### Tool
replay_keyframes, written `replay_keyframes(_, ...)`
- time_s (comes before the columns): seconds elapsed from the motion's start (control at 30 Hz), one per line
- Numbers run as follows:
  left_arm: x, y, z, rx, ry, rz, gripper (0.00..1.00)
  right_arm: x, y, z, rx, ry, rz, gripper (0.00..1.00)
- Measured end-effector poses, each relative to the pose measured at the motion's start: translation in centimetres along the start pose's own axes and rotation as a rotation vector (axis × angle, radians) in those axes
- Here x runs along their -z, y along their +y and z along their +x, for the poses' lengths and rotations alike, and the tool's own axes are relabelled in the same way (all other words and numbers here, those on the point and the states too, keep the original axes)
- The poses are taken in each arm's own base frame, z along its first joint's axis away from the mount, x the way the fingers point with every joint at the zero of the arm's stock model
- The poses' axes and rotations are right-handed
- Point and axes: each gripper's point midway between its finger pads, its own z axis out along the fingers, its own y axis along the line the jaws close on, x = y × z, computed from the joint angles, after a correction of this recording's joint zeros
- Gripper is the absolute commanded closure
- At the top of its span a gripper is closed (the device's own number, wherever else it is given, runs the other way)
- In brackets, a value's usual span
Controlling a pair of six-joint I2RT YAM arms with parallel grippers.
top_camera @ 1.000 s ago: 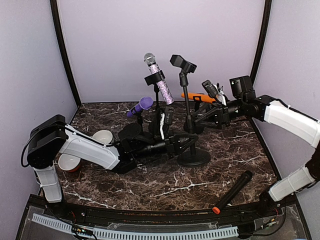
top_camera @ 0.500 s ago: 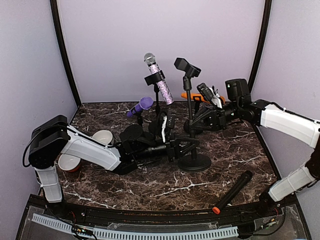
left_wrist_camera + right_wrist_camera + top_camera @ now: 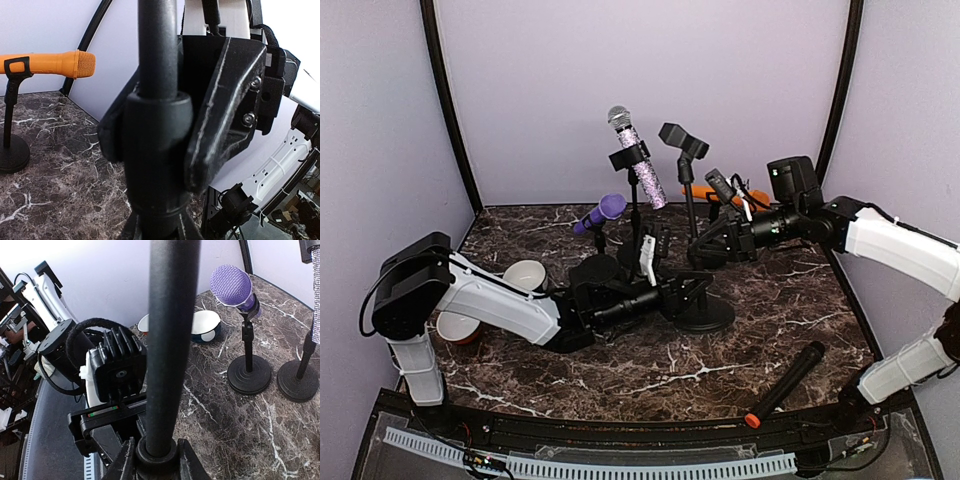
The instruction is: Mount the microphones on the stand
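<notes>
The left end effector (image 3: 688,292) is gripping the tall black metal microphone stand (image 3: 692,215) low on its pole, just above the round base. Its fingers (image 3: 215,125) are closed tight around the thinner pole just below the thick collar. The right end effector (image 3: 700,252) is clamping the same pole higher up, with its fingers (image 3: 125,465) pressing in from both sides. The stand is being held roughly upright above the middle of the dark marbled bench (image 3: 620,370).

The glittery lilac microphone with a silver mesh head (image 3: 638,160) is sitting tilted in the clip of a second stand just to the left. The all-purple microphone (image 3: 600,213) and the all-orange microphone (image 3: 50,64) are each resting in short stands. The black microphone with an orange end (image 3: 785,383) is lying on the bench near its right front. A white-and-red bowl and a white-and-blue bowl are sitting at the left.
</notes>
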Motion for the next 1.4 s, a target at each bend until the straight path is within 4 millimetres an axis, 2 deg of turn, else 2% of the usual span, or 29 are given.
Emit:
replay_keyframes(0.1,0.1,0.2,-0.1,-0.009,-0.008,-0.013,0.57,0.0,0.0,0.0,0.011,0.002,0.001,1.0)
replay_keyframes(0.2,0.6,-0.2,-0.6,-0.02,-0.021,-0.015,0.49,0.1,-0.1,0.3,0.038,0.011,0.007,1.0)
replay_keyframes(0.4,2.1,-1.6,-2.6,-0.053,-0.05,0.012,0.45,0.4,0.2,1.0,0.122,0.028,-0.031,1.0)
replay_keyframes(0.57,3.3,-3.1,-5.0,-0.102,-0.095,0.03,0.45,0.4,1.1,2.6,0.177,0.061,-0.091,1.0)
replay_keyframes(0.6,3.6,-3.4,-5.7,-0.119,-0.112,0.033,0.45,0.4,1.2,2.9,0.181,0.068,-0.1,1.0)
replay_keyframes(0.7,3.7,-3.7,-6.3,-0.143,-0.125,0.036,0.48,0.4,1.6,3.7,0.194,0.085,-0.123,1.0)
replay_keyframes(0.87,3.4,-3.7,-6.2,-0.178,-0.111,0.027,0.55,0.1,2.5,4.6,0.227,0.111,-0.159,1.0)
replay_keyframes(1.07,2.7,-3.8,-7.3,-0.199,-0.127,0.028,0.73,-0.1,3.3,5.2,0.255,0.128,-0.189,1.0)
replay_keyframes(1.13,2.7,-3.7,-7.5,-0.203,-0.129,0.029,0.84,-0.2,3.4,5.3,0.26,0.133,-0.194,1.0)
replay_keyframes(1.23,2.6,-3.5,-7.3,-0.209,-0.123,0.036,0.92,-0.3,3.4,5.5,0.262,0.139,-0.197,1.0)
replay_keyframes(1.27,2.6,-3.4,-7.3,-0.211,-0.121,0.038,0.93,-0.3,3.4,5.6,0.261,0.141,-0.197,0.93)
replay_keyframes(1.33,2.5,-3.2,-7.1,-0.224,-0.113,0.051,0.96,-0.4,3.1,5.8,0.257,0.148,-0.189,0.65)
replay_keyframes(1.37,2.5,-3.2,-7.0,-0.232,-0.11,0.062,0.97,-0.5,3.0,5.8,0.255,0.15,-0.187,0.55)
replay_keyframes(1.4,2.4,-3.2,-7.0,-0.243,-0.109,0.074,0.98,-0.5,2.9,6.0,0.252,0.156,-0.186,0.48)
